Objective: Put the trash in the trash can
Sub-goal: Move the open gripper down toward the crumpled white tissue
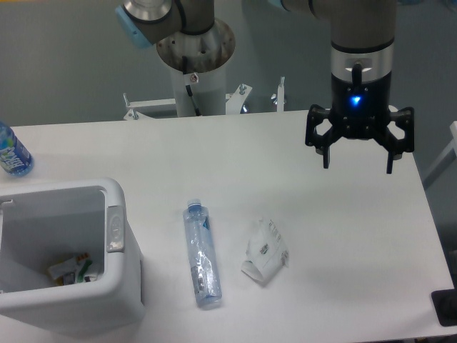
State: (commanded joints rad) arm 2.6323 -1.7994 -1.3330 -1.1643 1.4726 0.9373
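A long clear plastic bottle [201,254] with a blue label lies on the white table, cap pointing away from me. A small white packet [265,251] with dark print lies just right of it. The white trash can [114,236] stands at the front left, with a grey oval patch on its right rim and some scraps inside. My gripper [358,168] hangs open and empty above the table's far right part, well apart from the bottle and packet.
A blue-tinted bottle [12,152] with a green-blue label stands at the far left edge. The arm's base column [198,71] rises behind the table. A dark object [445,307] sits at the front right corner.
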